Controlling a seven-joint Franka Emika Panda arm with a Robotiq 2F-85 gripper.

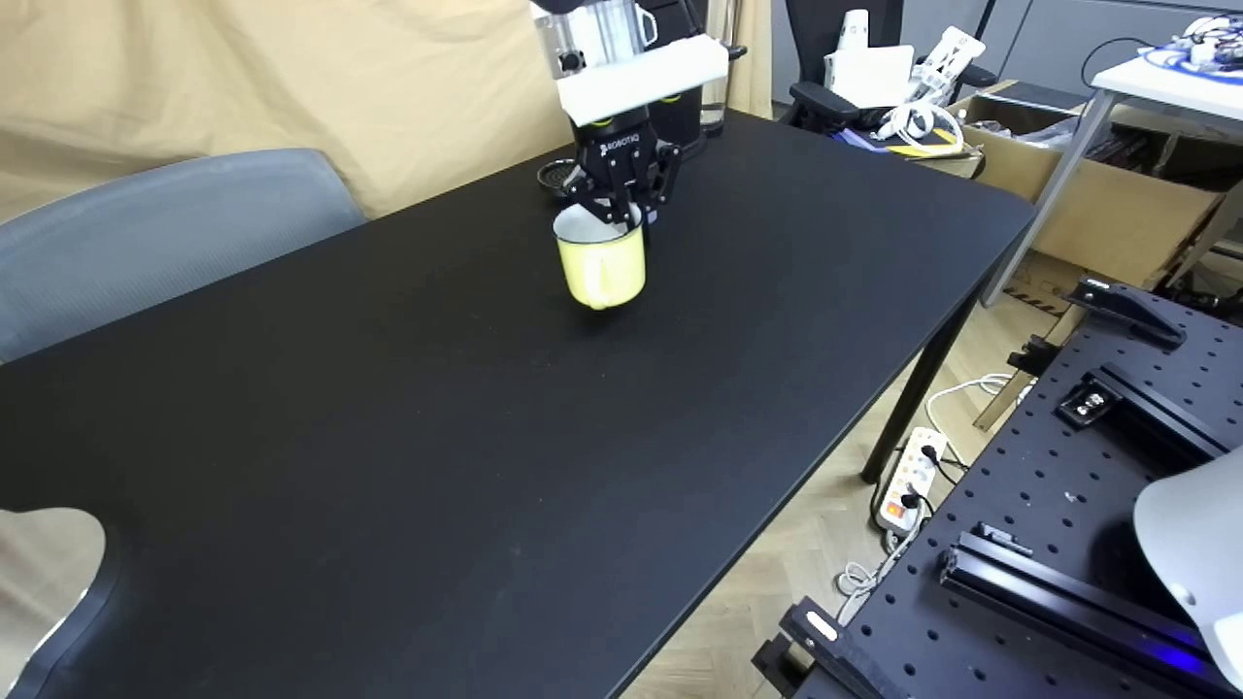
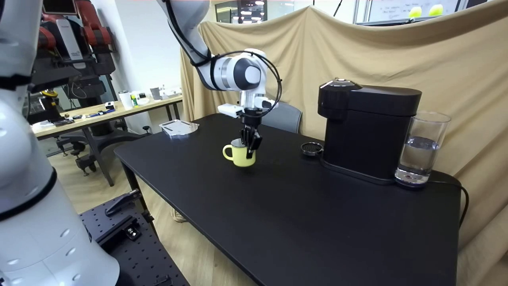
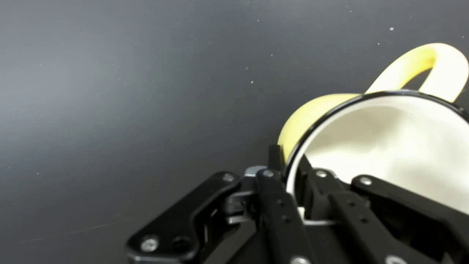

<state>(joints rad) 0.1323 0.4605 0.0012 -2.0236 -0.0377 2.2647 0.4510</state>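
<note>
The yellow mug (image 1: 604,274), white inside with a dark rim and loop handle (image 3: 450,73), was found slightly tilted over the black table (image 1: 388,437), its wall pinched near the rim by the gripper (image 3: 289,161).

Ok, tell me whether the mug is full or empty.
Looks empty: the wrist view shows bare white inside the mug, though part is hidden.

Wears a white shell (image 2: 190,20), black straps (image 2: 201,60) and a dark cap (image 2: 245,74) above the black gripper (image 3: 290,159). Loops a black cable (image 2: 279,80) there too. Bears a white bar (image 1: 644,81) just over the gripper, white ROBOTIQ lettering (image 1: 619,145) above the fingers (image 3: 275,157) and silver screws (image 3: 149,243) around them.
</note>
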